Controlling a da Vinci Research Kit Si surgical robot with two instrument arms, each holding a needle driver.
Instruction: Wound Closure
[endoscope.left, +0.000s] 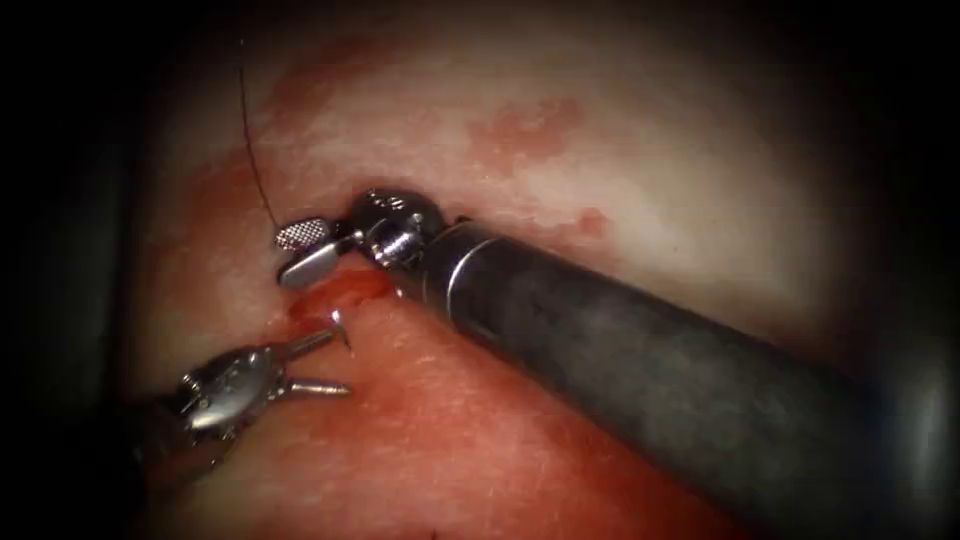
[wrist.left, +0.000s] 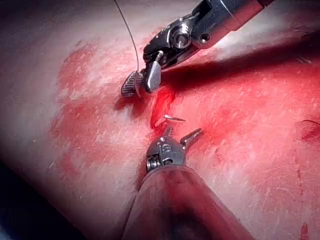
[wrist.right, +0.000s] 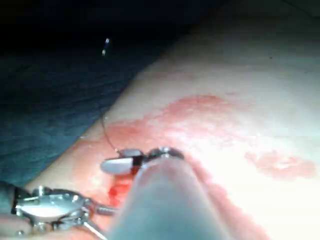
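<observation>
Pale tissue (endoscope.left: 640, 130) with red fluid (endoscope.left: 520, 130) on it lies under both my tools, and the short cut (endoscope.left: 345, 292) shows as a wet red slit near the middle. My right claw (endoscope.left: 300, 252) comes in from the right and sits just at the upper left end of the cut. Its two jaws are a little apart at the tips, and the thread (endoscope.left: 255, 160) runs from between them up and away over the left part of the tissue. I cannot tell if the jaws really pinch the thread. My left claw (endoscope.left: 325, 365) is below the cut, open, with its two thin jaws spread and holding nothing. The needle (endoscope.left: 341, 326) shows as a short bright piece that stands out of the tissue just below the cut, very near the upper jaw of my left claw but apart from it.
</observation>
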